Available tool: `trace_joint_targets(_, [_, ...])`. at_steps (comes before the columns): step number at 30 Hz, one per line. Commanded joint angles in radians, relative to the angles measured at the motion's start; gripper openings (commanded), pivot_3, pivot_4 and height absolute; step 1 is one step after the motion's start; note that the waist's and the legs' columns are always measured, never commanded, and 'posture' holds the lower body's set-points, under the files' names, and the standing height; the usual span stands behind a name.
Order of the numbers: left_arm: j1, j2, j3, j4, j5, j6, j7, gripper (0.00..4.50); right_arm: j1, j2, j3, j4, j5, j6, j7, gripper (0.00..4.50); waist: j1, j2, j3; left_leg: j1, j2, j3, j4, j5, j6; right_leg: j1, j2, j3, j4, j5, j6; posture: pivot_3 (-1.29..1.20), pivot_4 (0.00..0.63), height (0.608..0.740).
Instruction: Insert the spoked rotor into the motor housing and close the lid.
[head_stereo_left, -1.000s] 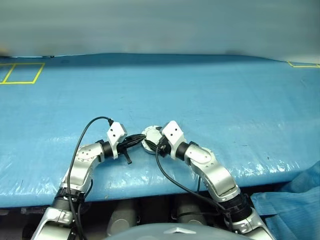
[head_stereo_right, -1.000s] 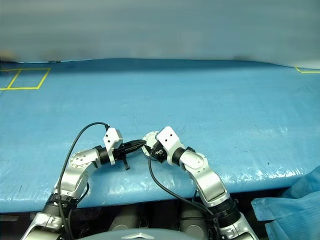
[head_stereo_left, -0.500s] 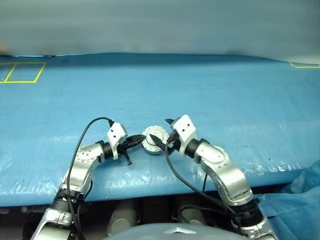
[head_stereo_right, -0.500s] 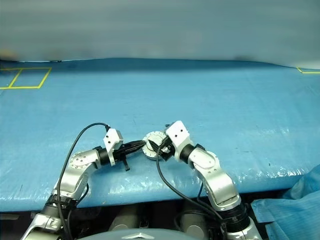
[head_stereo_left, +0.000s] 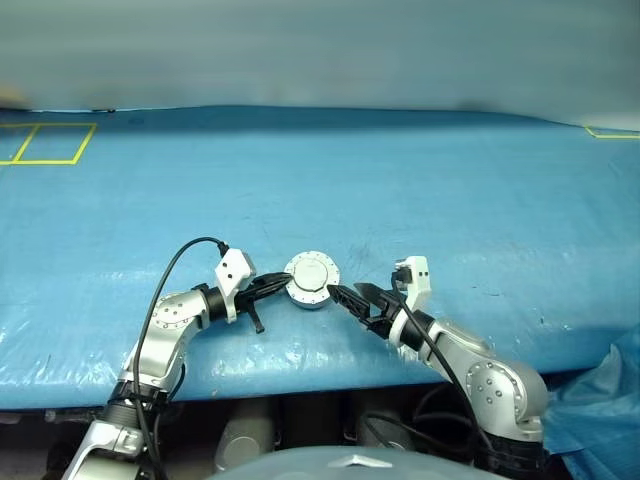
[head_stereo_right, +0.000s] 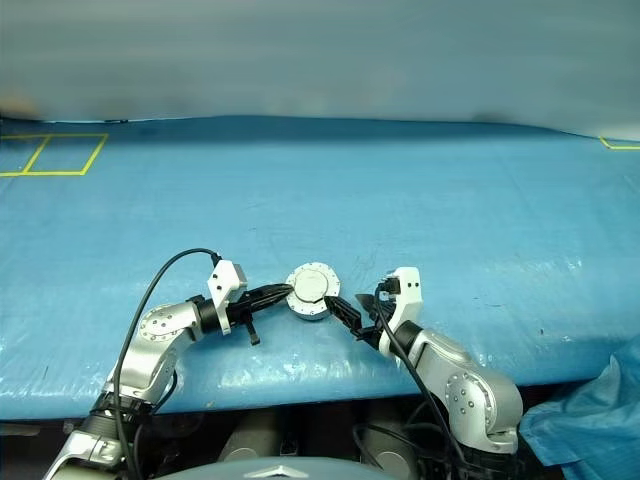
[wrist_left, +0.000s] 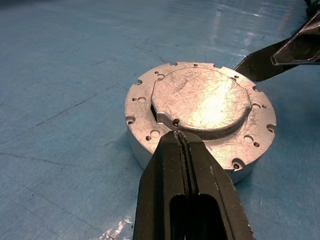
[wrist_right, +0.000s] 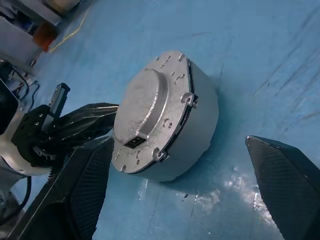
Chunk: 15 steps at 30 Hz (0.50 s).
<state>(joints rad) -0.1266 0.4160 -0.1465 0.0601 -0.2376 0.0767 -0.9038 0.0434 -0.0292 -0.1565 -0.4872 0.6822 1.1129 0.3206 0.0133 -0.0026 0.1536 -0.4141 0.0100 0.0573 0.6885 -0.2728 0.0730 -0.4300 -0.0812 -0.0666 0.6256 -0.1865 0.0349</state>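
Round grey metal motor housing (head_stereo_left: 311, 279) sitting on blue tarp-covered table (head_stereo_left: 450, 200), near front edge, between the two grippers. Plain light-grey round lid (wrist_left: 202, 98) lying flat on top of housing, ribbed face not showing; spoked rotor not visible. Left gripper (wrist_left: 181, 137) resting w/ black fingers pressed together, nothing between them, tips touching lid's rim. Right gripper (head_stereo_left: 347, 298) hovering just beside housing on opp. side, jaws spread wide, gripping nothing, fingers (wrist_right: 87, 187) flanking housing w/o touching it.

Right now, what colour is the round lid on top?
The lid is plain light grey, shiny and scratched. It shows best in the left wrist view.
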Motion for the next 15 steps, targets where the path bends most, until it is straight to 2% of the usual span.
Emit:
trace_joint_targets(1, [0.022, 0.008, -0.02, -0.018, 0.018, 0.007, -0.002, 0.0, -0.016, 0.044, -0.031, 0.008, 0.065, 0.019, -0.049, 4.45, 0.0, 0.001, 0.0, 0.0, 0.0, 0.0, 0.0, 0.0, 0.0, 0.0, 0.0, 0.0, 0.0, 0.0, 0.0, 0.0, 0.15, 0.74])
trace_joint_targets(7, [0.03, 0.017, -0.018, -0.028, 0.017, 0.008, 0.004, 0.0, -0.042, 0.125, -0.091, 0.086, 0.167, 0.034, -0.098, 4.45, -0.001, 0.001, 0.0, 0.0, 0.0, 0.0, -0.002, 0.0, 0.0, 0.0, 0.0, 0.0, -0.001, 0.0, 0.0, 0.0, 0.15, 0.74])
trace_joint_targets(12, [0.031, 0.017, -0.019, -0.029, 0.019, 0.002, 0.007, 0.0, -0.047, 0.132, -0.1, 0.119, 0.223, 0.024, -0.13, 4.45, -0.001, 0.001, -0.001, 0.0, 0.0, 0.0, -0.003, 0.0, 0.0, 0.0, 0.001, 0.0, -0.001, -0.001, 0.0, 0.0, 0.15, 0.74])
trace_joint_targets(15, [0.034, 0.016, -0.022, -0.028, 0.021, -0.004, 0.009, 0.0, -0.045, 0.133, -0.105, 0.127, 0.258, 0.019, -0.147, 3.79, -0.001, 0.002, -0.001, 0.0, 0.0, 0.0, -0.003, 0.0, 0.0, -0.001, 0.001, 0.0, -0.001, -0.001, 0.0, 0.0, 0.15, 0.74])
